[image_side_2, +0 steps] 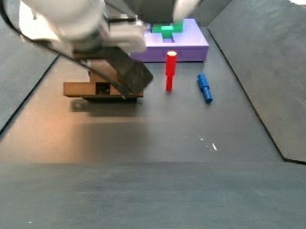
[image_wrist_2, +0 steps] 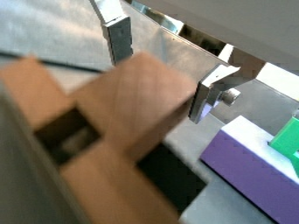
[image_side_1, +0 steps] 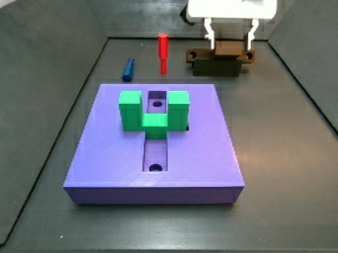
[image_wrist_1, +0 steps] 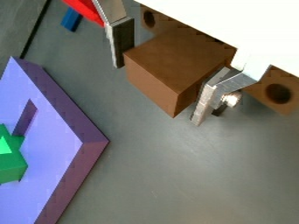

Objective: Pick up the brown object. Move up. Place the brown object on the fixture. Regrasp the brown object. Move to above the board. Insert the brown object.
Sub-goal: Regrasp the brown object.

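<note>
Your gripper (image_wrist_1: pixel 163 72) stands at the far end of the desk (image_side_1: pixel 284 158) over the fixture (image_side_1: pixel 218 65), its jaws spread with a silver finger (image_wrist_1: pixel 117 39) on either side of the brown object (image_wrist_1: pixel 176 74); whether the pads press the bar cannot be told. In a side view the brown object (image_side_2: pixel 84 89) lies across the fixture. Outward, the red peg (image_side_1: pixel 164 49) stands and the blue peg (image_side_1: pixel 129 69) lies near it, and the board (image_side_1: pixel 119 163) carries the green U-shaped block (image_side_1: pixel 138 114) astride its slot.
</note>
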Robot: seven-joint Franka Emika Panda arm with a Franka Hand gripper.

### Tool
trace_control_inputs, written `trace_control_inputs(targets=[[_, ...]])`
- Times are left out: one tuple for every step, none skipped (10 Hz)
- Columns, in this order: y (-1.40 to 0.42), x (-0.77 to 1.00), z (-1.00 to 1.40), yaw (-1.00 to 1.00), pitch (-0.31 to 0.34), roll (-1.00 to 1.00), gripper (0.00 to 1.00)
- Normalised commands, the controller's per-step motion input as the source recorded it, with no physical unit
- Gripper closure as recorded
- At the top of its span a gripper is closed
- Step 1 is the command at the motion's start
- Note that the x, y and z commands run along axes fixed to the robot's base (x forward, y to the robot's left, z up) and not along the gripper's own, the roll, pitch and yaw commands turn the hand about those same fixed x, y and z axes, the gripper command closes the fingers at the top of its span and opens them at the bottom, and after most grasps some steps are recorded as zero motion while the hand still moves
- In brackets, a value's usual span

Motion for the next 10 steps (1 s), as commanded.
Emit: trace_control_inputs(targets=[[-0.10, 0.00, 0.87, 0.00, -0.286, 0.67, 0.00], [-0.14, 0.00, 0.82, 0.00, -0.291, 0.70, 0.00], [-0.20, 0.00, 0.71, -0.01, -0.306, 0.84, 0.00], [-0.17, 0.01, 0.46, 0.00, -0.326, 1.00, 0.00], [-0.14, 0.15, 0.24, 0.03, -0.251, 1.00, 0.00], [-0.10, 0.19, 0.10, 0.08, -0.200, 1.00, 0.00], [-0.03, 0.21, 0.07, 0.12, -0.129, 1.00, 0.00], [-0.02, 0.31, 0.07, 0.20, -0.086, 1.00, 0.00], [0.00, 0.40, 0.06, 0.30, -0.006, 1.00, 0.00], [0.00, 0.36, 0.05, 0.30, 0.000, 1.00, 0.00]])
